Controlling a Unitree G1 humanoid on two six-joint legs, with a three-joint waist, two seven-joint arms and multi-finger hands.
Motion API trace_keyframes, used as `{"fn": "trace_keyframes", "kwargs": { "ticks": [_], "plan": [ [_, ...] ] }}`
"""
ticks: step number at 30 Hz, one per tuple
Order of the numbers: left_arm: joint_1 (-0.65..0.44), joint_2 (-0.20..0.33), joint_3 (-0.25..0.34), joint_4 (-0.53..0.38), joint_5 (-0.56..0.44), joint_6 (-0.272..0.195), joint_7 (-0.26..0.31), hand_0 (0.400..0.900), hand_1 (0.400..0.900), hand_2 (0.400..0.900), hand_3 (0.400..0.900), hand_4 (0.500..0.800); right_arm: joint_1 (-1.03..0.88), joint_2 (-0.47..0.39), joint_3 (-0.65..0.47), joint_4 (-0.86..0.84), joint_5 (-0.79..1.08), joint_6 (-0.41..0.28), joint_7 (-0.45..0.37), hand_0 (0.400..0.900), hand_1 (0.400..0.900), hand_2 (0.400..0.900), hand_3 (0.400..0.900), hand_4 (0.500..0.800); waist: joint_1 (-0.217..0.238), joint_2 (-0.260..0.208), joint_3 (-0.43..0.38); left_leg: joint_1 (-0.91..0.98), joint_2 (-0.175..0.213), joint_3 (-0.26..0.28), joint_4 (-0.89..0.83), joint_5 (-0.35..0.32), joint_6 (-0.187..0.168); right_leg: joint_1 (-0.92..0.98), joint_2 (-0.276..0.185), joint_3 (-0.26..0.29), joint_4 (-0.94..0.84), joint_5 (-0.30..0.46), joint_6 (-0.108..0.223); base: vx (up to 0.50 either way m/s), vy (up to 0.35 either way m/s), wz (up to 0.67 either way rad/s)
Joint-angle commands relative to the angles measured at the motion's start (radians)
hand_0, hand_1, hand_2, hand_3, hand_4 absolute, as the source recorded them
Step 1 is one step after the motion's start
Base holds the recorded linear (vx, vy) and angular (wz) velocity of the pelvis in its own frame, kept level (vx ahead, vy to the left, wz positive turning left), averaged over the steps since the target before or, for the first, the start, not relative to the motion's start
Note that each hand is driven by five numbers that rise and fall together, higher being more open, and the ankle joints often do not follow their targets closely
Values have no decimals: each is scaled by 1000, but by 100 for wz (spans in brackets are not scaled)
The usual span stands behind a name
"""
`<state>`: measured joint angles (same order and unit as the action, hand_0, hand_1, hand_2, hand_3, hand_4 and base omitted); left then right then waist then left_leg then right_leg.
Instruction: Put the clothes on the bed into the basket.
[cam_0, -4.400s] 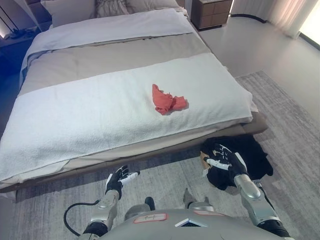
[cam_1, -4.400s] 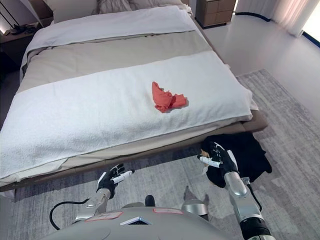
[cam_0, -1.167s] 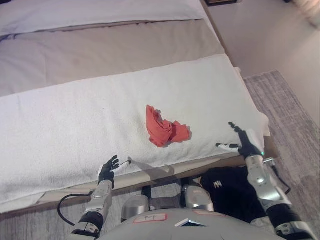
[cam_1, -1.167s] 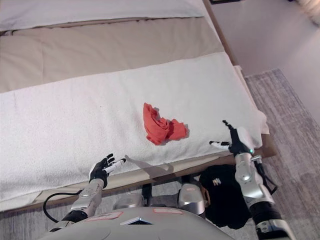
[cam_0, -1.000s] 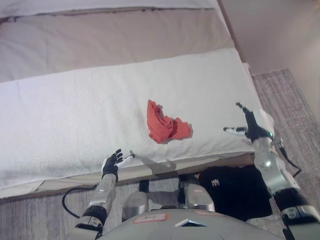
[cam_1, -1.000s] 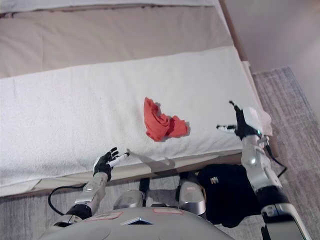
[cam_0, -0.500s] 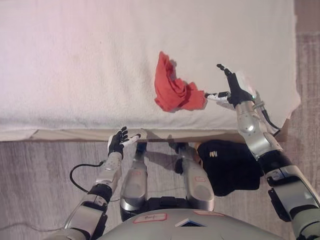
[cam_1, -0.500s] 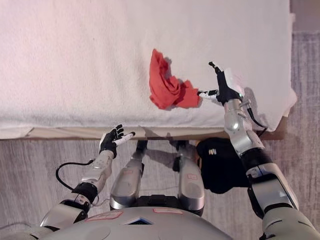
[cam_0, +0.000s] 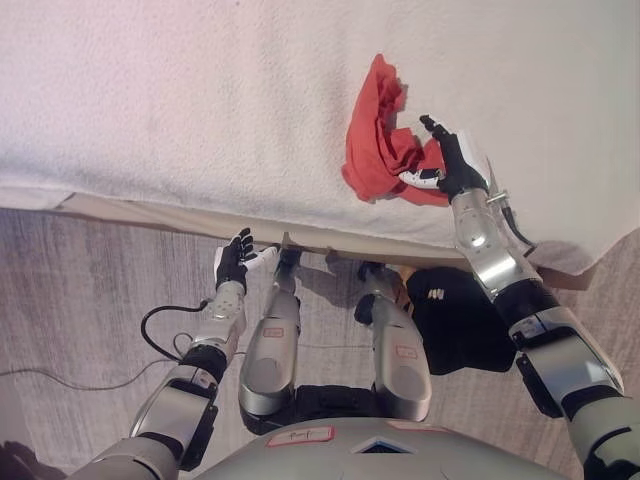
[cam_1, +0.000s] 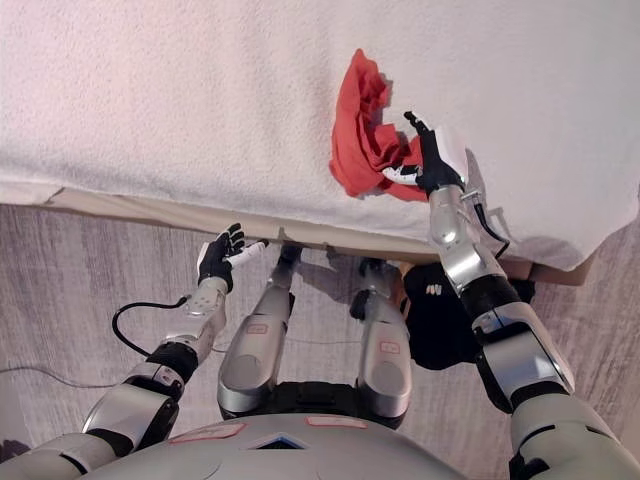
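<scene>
The right hand (cam_0: 448, 160) is touching the crumpled red garment (cam_0: 378, 138) with spread fingers near the bed's (cam_0: 180, 90) edge, while the left hand (cam_0: 235, 264), fingers relaxed, is hovering below that edge.

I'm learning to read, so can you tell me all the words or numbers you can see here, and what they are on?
No word or number here can be read.
Black bag on the floor by the bed: a small white mark, too small to read.
Red cloth at the right hand: no writing that shows.
Left hand: no writing.
</scene>
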<state>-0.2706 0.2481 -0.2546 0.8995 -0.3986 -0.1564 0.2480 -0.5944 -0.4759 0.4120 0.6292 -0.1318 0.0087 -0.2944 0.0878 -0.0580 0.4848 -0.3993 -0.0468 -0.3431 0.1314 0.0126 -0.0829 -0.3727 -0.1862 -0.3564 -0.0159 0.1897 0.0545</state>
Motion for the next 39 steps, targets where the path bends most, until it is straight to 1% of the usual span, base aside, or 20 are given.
{"fn": "trace_keyframes", "kwargs": {
  "ticks": [1,5,12,13,14,25,32,34,38,39],
  "plan": [
    [-7,46,-28,-32,-15,-39,8,900,900,900,900,800,-123,-25,63,-10,82,-66,49,900,900,900,900,800,36,-14,18,15,-3,112,-75,32,59,-21,-37,72,208,-156,60,-9,-6,16],
    [-10,42,-37,-25,-22,-33,-3,900,900,900,900,800,-174,-2,87,21,111,-67,57,900,900,900,900,800,49,-31,28,9,0,106,-75,36,56,-20,-30,63,202,-155,57,-6,-3,6],
    [-23,49,-55,-14,-25,-34,-9,900,900,900,900,800,-229,13,113,78,130,-68,73,900,900,900,900,800,60,-42,26,15,4,96,-85,39,51,-5,-21,52,181,-153,56,0,-9,2],
    [-24,50,-54,-12,-26,-34,-8,900,900,900,900,800,-240,16,115,72,141,-67,77,596,596,596,596,618,60,-44,24,20,7,97,-93,41,49,1,-17,53,171,-150,56,0,0,0],
    [-24,50,-54,-12,-26,-34,-8,900,900,900,900,800,-240,16,115,73,141,-67,77,400,400,400,400,500,60,-44,25,20,7,97,-93,41,49,2,-17,53,170,-150,56,-1,2,-5],
    [-2,52,-51,-16,-21,-35,-8,900,900,900,900,800,-192,45,97,75,139,-65,76,400,400,400,400,500,53,-42,-4,54,17,97,-133,48,43,40,-2,51,121,-142,58,3,-2,0],
    [22,47,-39,-2,-18,-32,-7,900,900,900,900,800,-138,48,63,48,135,-64,65,400,400,400,400,500,43,-38,-25,78,21,102,-137,40,45,52,-2,56,135,-155,56,9,-4,-1],
    [25,47,-36,0,-15,-30,-7,900,900,900,900,800,-124,47,50,38,135,-64,61,400,400,400,400,500,39,-37,-29,85,22,105,-136,37,47,53,-3,59,143,-158,56,23,-11,-1],
    [46,42,-18,-6,2,-24,-7,900,900,900,900,800,-8,46,-32,-35,155,-75,38,400,400,400,400,500,19,-39,-62,124,23,116,-135,23,53,83,-4,71,153,-167,61,48,-13,-4],
    [47,42,-18,-6,2,-24,-7,900,900,900,900,800,-6,46,-33,-36,155,-74,38,400,400,400,400,500,20,-39,-63,124,23,116,-135,23,53,83,-4,71,153,-167,61,85,3,-13]
  ]
}}
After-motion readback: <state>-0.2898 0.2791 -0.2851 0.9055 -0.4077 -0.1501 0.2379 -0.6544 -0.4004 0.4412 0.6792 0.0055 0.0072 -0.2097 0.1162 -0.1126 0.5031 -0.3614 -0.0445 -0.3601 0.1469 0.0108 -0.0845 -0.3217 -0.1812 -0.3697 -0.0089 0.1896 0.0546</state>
